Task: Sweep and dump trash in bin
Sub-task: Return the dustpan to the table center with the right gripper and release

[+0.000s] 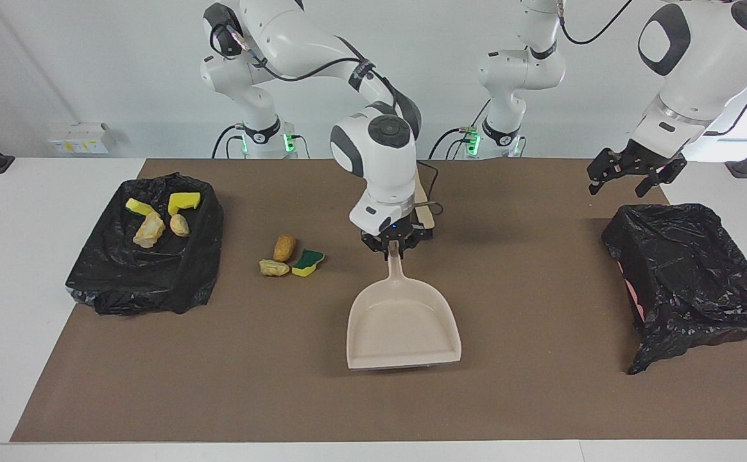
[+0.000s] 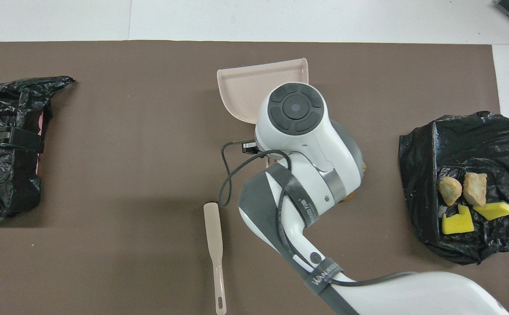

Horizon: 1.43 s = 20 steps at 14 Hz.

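Here the right tool clamps the dustpan handle, three scraps beside it.

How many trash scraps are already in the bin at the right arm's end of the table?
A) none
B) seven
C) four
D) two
C: four scraps lie in the black-bagged bin, two yellow sponge chunks and two tan lumps, while three more scraps sit on the mat beside it.
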Available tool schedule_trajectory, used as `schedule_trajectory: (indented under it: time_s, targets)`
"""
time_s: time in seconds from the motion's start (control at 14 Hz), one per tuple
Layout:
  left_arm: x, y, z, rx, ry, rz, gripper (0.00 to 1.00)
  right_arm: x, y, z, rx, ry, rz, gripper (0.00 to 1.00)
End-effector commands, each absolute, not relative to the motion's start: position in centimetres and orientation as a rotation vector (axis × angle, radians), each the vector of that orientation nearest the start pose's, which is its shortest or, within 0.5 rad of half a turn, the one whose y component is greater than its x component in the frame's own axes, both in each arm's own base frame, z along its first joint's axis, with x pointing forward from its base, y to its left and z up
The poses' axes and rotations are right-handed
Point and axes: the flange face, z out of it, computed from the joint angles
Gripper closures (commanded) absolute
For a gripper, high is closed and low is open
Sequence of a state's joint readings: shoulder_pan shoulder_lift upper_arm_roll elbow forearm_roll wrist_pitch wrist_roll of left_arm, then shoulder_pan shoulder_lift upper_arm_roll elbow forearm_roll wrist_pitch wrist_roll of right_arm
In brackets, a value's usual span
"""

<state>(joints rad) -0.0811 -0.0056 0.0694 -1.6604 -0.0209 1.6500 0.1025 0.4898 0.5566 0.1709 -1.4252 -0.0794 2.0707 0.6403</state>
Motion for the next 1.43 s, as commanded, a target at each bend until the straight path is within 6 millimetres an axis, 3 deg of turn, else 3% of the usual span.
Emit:
schedule_trajectory:
  time_s: [0.0,0.36,0.5,0.57,0.64,0.71,0.86,1.0,1.21,1.35]
  targets:
    - [55.5,-0.6,59.7,-3.137,0.190,0.000,0.00,60.0,43.3,38.1,-3.027,0.026,-0.100,1.00]
    - [55.5,-0.6,59.7,-3.137,0.190,0.000,0.00,58.6,46.5,34.4,-3.011,0.018,-0.092,1.00]
    - [55.5,-0.6,59.7,-3.137,0.190,0.000,0.00,58.7,46.0,34.2,-3.022,0.000,-0.080,1.00]
    - [55.5,-0.6,59.7,-3.138,0.190,0.000,0.00,58.7,46.0,34.3,-3.031,-0.012,-0.079,0.58]
    - [55.5,-0.6,59.7,-3.137,0.190,0.000,0.00,58.4,46.2,34.9,-3.039,-0.075,-0.098,0.01]
    - [55.5,-0.6,59.7,-3.138,0.190,0.000,0.00,58.1,46.1,35.8,-3.047,-0.102,-0.088,0.00]
    - [55.5,-0.6,59.7,-3.137,0.190,0.000,0.00,57.8,45.0,40.0,-3.037,-0.095,-0.095,0.00]
    - [55.5,-0.6,59.7,-3.137,0.190,0.000,0.00,56.7,44.1,42.3,-3.050,-0.098,-0.086,0.00]
    - [55.5,-0.6,59.7,-3.137,0.190,0.000,0.00,53.9,42.5,45.3,-3.108,-0.208,0.001,0.00]
    - [55.5,-0.6,59.7,-3.137,0.190,0.000,0.00,50.7,42.5,47.0,-3.108,-0.210,0.083,0.00]
